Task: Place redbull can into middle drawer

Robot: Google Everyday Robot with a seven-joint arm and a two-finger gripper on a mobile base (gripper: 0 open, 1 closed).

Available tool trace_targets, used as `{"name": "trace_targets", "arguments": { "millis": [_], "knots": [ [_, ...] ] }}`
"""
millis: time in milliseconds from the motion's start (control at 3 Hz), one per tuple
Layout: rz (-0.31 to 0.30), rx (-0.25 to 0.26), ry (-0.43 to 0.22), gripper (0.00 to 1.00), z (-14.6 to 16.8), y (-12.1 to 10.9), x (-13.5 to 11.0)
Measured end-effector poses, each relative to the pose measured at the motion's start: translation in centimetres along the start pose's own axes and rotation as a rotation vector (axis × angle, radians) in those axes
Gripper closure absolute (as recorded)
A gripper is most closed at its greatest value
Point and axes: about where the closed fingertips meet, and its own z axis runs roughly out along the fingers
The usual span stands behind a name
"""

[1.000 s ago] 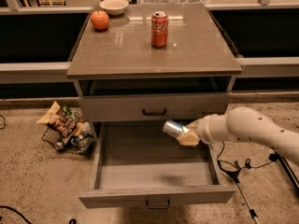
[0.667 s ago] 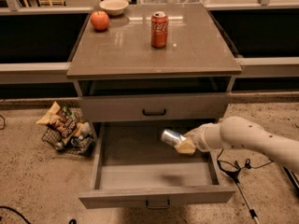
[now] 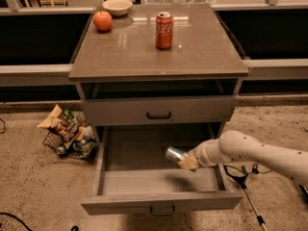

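- Redbull can (image 3: 175, 154) lies tilted sideways above open drawer (image 3: 139, 183), right side.
- Gripper (image 3: 187, 162) clamped on its end, arm in from right.
- Coke can (image 3: 164, 30) on cabinet top.

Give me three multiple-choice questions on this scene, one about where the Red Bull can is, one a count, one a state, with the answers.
1. Where is the redbull can?
A) on the floor
B) in the gripper, over the middle drawer
C) in the wire basket

2. How many things stand on the cabinet top?
A) one
B) three
C) five

3. The middle drawer is:
A) pulled open
B) shut
C) taken out

Answers:
1 B: the gripper, at the drawer's right side, holds the can above the tray.
2 B: apple, bowl and Coca-Cola can.
3 A: its grey interior shows.
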Motion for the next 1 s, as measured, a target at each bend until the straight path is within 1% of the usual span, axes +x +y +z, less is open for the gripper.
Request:
{"name": "trace_targets", "arguments": {
  "millis": [333,667,1000],
  "knots": [
    [0.032,-0.027,0.031,1.0,2.5,-0.3,1.7],
    [0.054,-0.053,0.047,0.84,4.4,-0.5,2.6],
    [0.067,-0.077,0.055,0.61,5.8,-0.7,3.1]
  ]
}}
